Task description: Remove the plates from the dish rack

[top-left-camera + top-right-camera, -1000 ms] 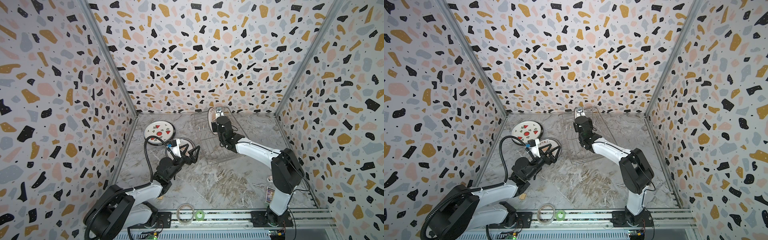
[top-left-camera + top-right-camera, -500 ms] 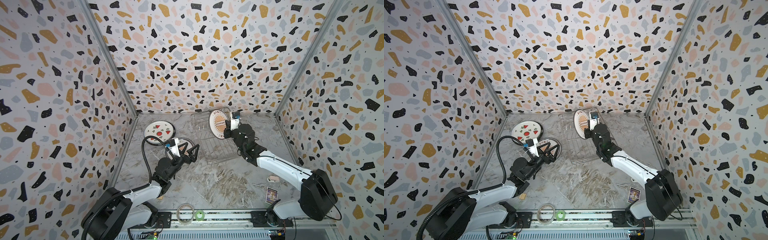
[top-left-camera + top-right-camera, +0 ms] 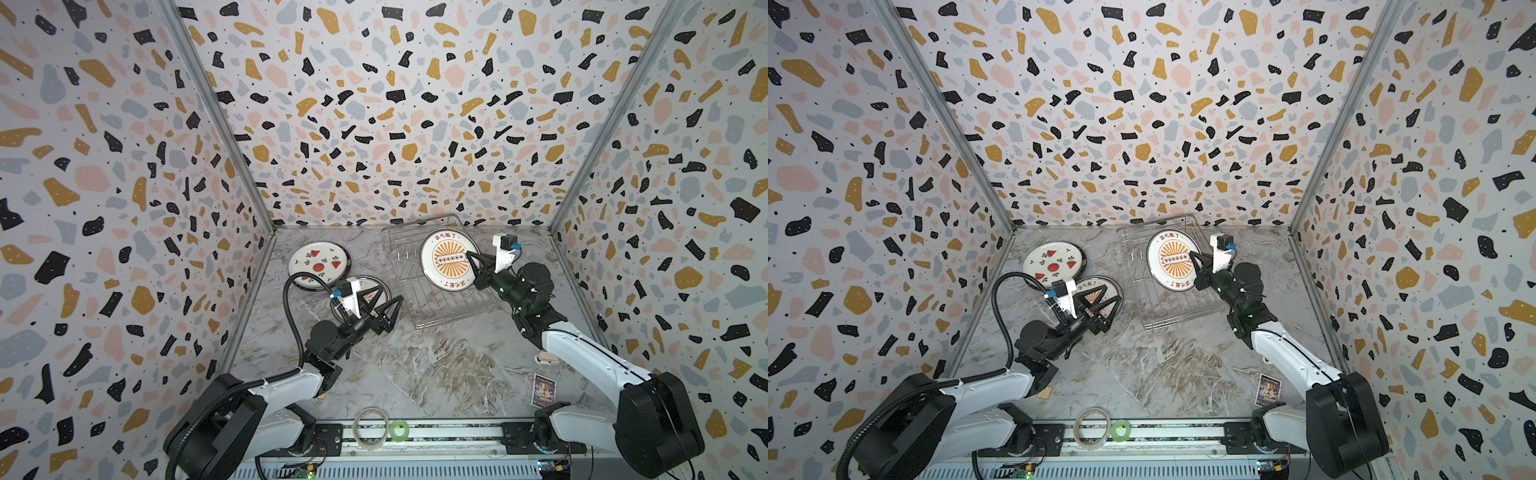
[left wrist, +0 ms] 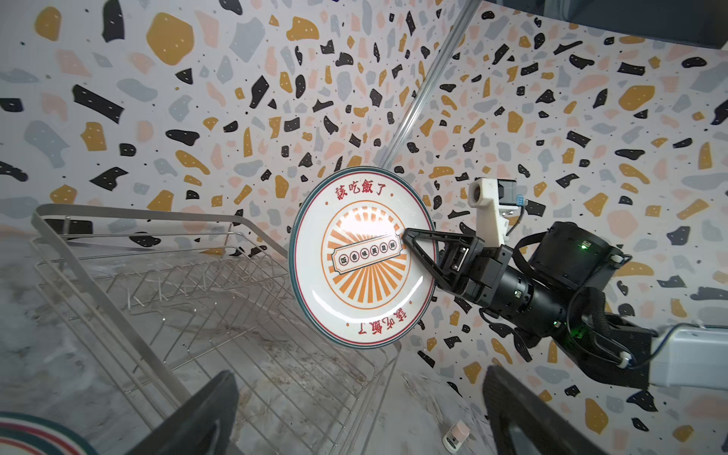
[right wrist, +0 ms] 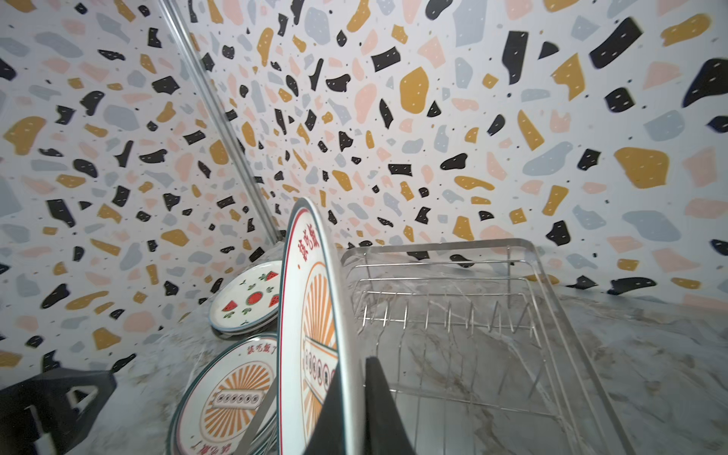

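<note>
A white plate with an orange sunburst and red characters (image 3: pixel 446 259) (image 3: pixel 1169 259) (image 4: pixel 362 268) (image 5: pixel 303 315) stands on edge over the silver wire dish rack (image 3: pixel 440 305) (image 3: pixel 1167 309) (image 4: pixel 189 283) (image 5: pixel 472 315). My right gripper (image 3: pixel 471 258) (image 3: pixel 1194 257) (image 4: pixel 407 236) (image 5: pixel 352 394) is shut on its rim. My left gripper (image 3: pixel 388 296) (image 3: pixel 1108 296) (image 4: pixel 354 425) is open and empty, high over a second sunburst plate (image 3: pixel 368 284) (image 3: pixel 1090 284) (image 5: pixel 232 398) lying flat left of the rack. A watermelon plate (image 3: pixel 319 265) (image 3: pixel 1054 262) (image 5: pixel 248 303) tops a small stack further left.
Two tape rolls, one clear (image 3: pixel 369 428) and one green (image 3: pixel 400 429), lie on the front rail. A printed card (image 3: pixel 543 390) and a small pink-white object (image 3: pixel 546 357) sit by the right arm. A small wood block (image 3: pixel 1044 394) lies near the left arm. Speckled walls close in three sides.
My right arm has swung over to the right side of the rack with the sunburst plate, which was edge-on and now faces the top cameras. The left gripper has barely moved.
</note>
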`<control>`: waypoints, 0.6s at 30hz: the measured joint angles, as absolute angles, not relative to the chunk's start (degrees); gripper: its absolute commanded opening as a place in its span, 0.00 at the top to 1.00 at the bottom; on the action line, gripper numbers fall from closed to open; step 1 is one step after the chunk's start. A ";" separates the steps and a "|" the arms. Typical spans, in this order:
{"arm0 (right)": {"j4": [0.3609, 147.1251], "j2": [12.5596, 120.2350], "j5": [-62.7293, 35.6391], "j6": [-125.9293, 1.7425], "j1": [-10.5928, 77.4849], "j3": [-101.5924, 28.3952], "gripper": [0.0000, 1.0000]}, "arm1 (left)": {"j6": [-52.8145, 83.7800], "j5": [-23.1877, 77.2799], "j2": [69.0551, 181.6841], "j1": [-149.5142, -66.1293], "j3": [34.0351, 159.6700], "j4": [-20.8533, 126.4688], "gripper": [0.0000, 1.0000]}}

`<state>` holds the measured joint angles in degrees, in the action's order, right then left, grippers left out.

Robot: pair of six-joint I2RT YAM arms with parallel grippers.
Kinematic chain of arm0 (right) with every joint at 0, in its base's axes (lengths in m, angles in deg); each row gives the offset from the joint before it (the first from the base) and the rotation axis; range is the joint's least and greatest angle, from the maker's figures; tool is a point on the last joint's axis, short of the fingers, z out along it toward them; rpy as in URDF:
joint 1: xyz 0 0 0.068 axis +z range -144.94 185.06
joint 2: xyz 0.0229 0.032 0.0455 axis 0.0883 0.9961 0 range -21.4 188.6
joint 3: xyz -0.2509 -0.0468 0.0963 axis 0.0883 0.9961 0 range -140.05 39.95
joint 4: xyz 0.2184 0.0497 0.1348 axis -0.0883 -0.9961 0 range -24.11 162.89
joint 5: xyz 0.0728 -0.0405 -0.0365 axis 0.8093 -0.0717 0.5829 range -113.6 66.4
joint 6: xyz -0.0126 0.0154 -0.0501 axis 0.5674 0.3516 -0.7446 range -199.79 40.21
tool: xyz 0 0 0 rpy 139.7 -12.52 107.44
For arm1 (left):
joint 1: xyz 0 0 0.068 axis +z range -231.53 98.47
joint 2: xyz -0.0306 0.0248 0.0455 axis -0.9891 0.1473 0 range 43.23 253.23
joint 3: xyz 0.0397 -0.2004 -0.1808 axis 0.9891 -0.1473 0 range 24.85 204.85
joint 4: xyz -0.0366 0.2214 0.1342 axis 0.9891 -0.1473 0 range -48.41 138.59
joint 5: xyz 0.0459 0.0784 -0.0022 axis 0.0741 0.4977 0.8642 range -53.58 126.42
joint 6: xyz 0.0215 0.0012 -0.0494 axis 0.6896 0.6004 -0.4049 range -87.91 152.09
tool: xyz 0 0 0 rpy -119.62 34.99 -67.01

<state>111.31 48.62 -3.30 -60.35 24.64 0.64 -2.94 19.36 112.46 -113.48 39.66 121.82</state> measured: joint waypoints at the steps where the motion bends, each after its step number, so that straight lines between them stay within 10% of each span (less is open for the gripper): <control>1: 112.64 48.24 -0.86 -59.52 24.18 1.69 1.00 | -2.91 18.16 112.74 -113.50 39.66 122.08 0.00; 18: 138.78 48.94 19.54 -46.76 22.78 9.50 1.00 | -0.99 16.43 114.64 -117.00 39.84 123.07 0.19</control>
<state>138.78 48.94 19.54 -46.76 22.78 9.50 -0.99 16.43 114.64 -117.00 39.84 123.07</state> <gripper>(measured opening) 0.098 0.845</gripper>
